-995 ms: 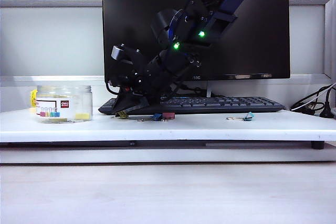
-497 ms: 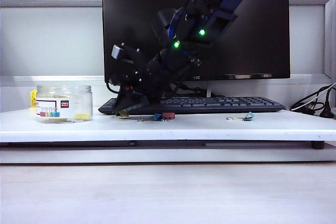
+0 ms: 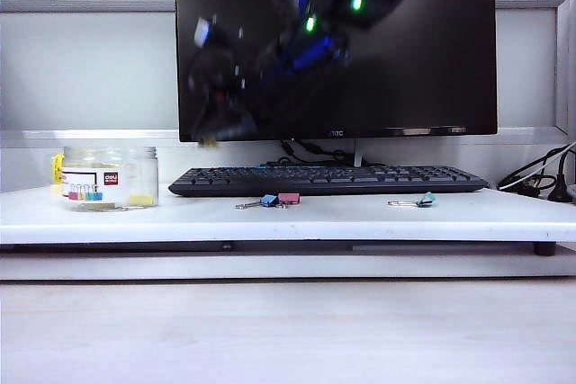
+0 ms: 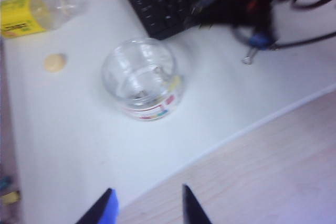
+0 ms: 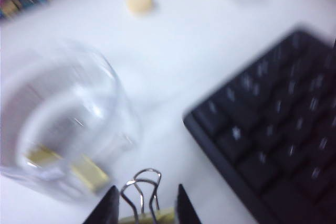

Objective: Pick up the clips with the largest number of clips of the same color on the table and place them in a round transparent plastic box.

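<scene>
While gripped: yellow clip [image 5: 147, 214], wire handles.

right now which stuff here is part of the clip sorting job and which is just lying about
Job:
- yellow clip held in the right gripper, lifted above the table
- yellow clips already in the jar
- round clear jar

Lying about:
- blue clip, pink clip, teal clip
- keyboard, monitor
- left gripper, idle

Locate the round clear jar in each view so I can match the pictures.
Exterior view: the round transparent plastic box stands at the table's left end.
Left wrist view: mid-frame, on white table.
Right wrist view: blurred, beside the right claw.
Shared landmark: black keyboard, beside the jar in all three.
</scene>
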### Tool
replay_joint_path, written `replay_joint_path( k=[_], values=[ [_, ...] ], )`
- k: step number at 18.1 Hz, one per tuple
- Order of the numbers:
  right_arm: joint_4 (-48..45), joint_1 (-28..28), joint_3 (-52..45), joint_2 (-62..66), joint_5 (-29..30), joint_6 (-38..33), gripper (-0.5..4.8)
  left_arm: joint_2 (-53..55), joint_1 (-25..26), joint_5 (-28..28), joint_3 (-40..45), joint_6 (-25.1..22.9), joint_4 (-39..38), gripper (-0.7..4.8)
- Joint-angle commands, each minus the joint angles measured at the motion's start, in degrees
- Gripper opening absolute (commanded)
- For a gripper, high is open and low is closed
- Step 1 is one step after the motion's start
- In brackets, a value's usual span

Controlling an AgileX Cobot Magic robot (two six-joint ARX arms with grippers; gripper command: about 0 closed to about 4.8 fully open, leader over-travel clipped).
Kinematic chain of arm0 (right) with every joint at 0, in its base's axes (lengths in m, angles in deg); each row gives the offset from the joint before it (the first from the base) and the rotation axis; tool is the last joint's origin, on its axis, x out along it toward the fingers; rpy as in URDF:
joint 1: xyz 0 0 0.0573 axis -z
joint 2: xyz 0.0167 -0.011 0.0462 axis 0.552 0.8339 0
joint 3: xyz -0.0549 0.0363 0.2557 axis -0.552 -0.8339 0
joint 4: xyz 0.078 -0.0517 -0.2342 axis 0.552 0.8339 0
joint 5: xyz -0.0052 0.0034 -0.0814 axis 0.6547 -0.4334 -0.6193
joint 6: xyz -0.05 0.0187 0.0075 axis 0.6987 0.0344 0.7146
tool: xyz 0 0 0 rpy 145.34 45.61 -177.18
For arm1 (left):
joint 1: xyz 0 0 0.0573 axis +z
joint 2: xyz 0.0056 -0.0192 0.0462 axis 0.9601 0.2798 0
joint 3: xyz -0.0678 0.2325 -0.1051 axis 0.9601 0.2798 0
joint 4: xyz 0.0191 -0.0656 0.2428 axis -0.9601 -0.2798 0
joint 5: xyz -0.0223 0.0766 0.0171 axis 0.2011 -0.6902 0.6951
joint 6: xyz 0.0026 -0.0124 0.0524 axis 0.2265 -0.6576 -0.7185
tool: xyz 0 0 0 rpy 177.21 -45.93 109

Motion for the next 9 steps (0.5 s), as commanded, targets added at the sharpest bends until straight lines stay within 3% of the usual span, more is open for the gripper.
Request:
replay_joint_path(
  k=[1,6,9],
  values=[
    [-0.6,-0.2,0.4,-2.5,3.4,-1.0,0.44,-0.1,0.0,-0.6,-0.1,-0.9,0.4,1.75],
    [-0.9,-1.7,0.4,-3.2,8.2,-2.1,0.44,-0.1,0.0,-0.9,-0.1,-1.1,0.4,1.75],
    [-2.3,-3.7,0.4,-3.2,9.0,-1.6,0.44,-0.1,0.0,-4.5,-0.1,-2.3,0.3,1.75]
  ],
)
